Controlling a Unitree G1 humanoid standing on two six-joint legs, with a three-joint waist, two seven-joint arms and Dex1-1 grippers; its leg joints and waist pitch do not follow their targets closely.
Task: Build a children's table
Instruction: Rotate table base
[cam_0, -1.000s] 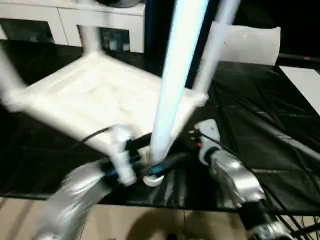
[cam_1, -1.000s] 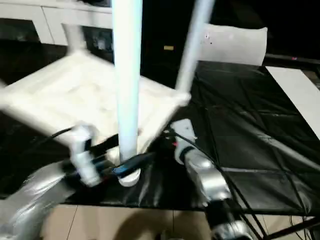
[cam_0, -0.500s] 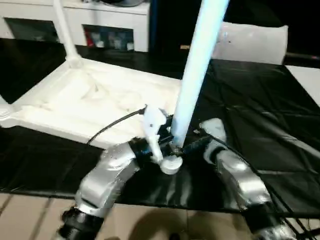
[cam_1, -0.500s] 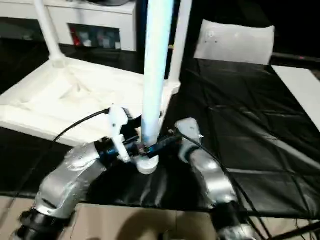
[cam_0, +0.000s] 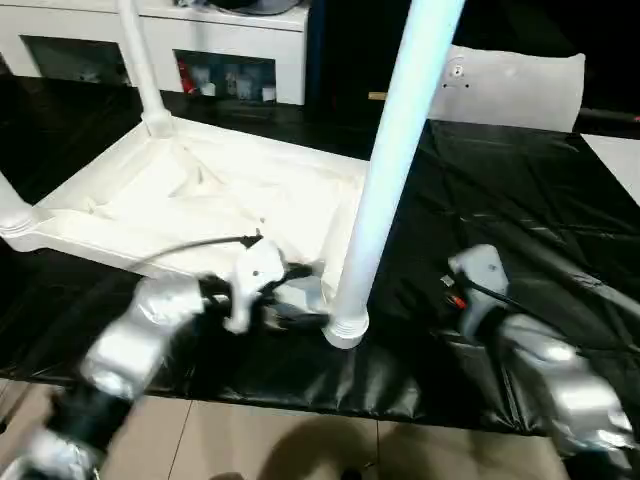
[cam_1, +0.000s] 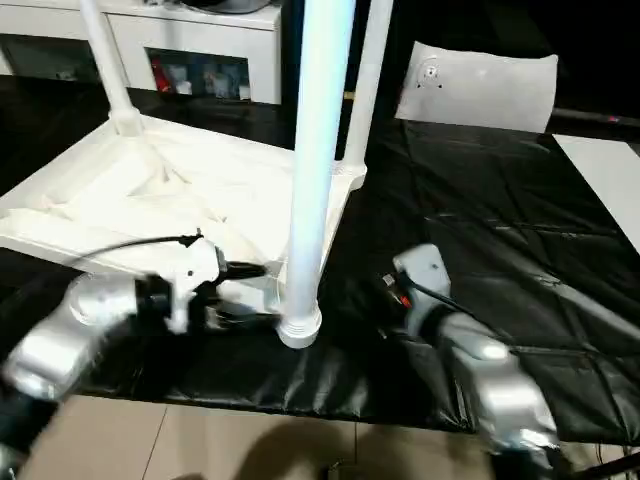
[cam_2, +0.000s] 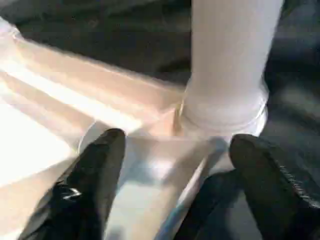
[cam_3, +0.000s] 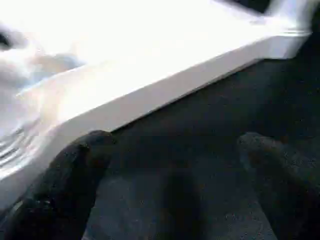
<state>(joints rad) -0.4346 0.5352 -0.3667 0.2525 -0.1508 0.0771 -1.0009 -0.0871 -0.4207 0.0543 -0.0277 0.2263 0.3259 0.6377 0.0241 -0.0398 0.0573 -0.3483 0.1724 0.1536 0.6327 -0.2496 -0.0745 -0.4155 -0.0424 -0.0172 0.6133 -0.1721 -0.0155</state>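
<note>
Children's table (cam_0: 200, 205) sits upside down on the black-covered counter (cam_1: 500, 200), ribbed underside up, so the corner sockets face me and the legs can go in from above. Near leg (cam_0: 385, 170) is standing upright in the front corner socket (cam_0: 345, 328), right at the counter's near edge. I can see two more legs up at the far corners, one at the back left (cam_1: 105, 70) and one behind the near leg (cam_1: 368, 80); a stub of another shows at the left edge (cam_0: 12, 210).

My left gripper (cam_2: 175, 170) is low beside that front socket, black fingers (cam_2: 97, 170) spread apart. In the left wrist view they straddle the tabletop's corner just below the leg's collar, touching nothing that I can make out. I read that as a hand placed to steady the corner or check the seat, not a grip.

My right gripper (cam_3: 170, 175) is off to the other side over bare black cloth, fingers wide apart and empty, the tabletop's white edge (cam_3: 165, 85) just ahead of them. It's clear of the leg, so the leg is standing on its own in the socket.

White cabinet (cam_0: 220, 40) with glass doors sits behind, well apart from the work.

If the collar isn't fully home, the leg could lean, so I'd want a push from above before moving on.
</note>
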